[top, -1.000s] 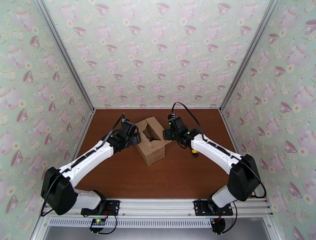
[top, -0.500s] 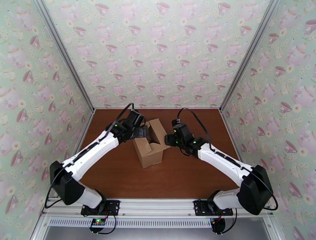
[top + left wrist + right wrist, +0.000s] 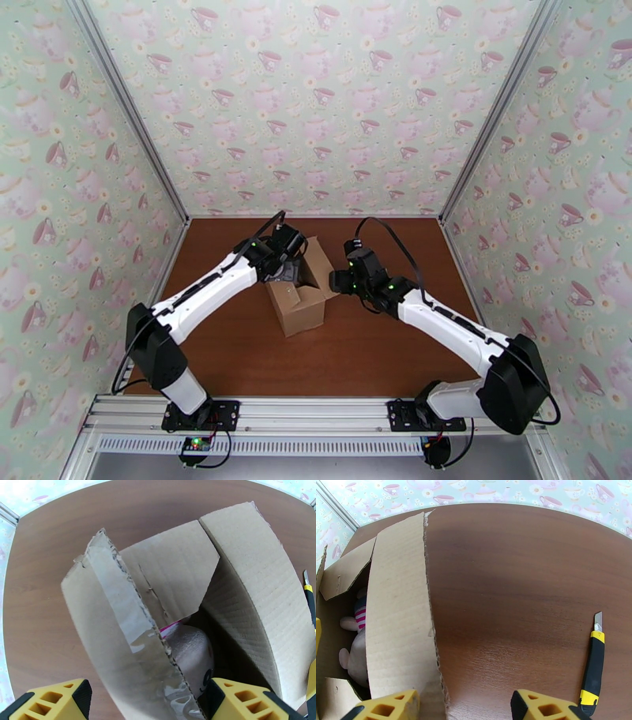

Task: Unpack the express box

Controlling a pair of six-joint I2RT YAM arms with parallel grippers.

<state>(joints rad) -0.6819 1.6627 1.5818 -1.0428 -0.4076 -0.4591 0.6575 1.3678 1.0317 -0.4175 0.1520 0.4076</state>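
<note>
Both jaws stand wide: your left gripper [image 3: 146, 703] straddles the taped flap of the express box [image 3: 300, 306], one finger outside and one over the opening, while your right gripper [image 3: 464, 707] has the opposite flap's edge between its fingers, unclamped. Your best move is probably to pin that flap back with the right and lower the left past the cardboard onto the pink plush doll [image 3: 192, 655] inside. Brown and corrugated, the box sits on the table [image 3: 371, 347] between the two grippers, flaps up, torn clear tape along one edge.

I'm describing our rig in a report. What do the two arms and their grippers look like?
The left arm and right arm have white links, black joints, green wrist lights and black cables. The left gripper and right gripper are black, their jaws ending in yellow cut-out fingertips edged black.
</note>
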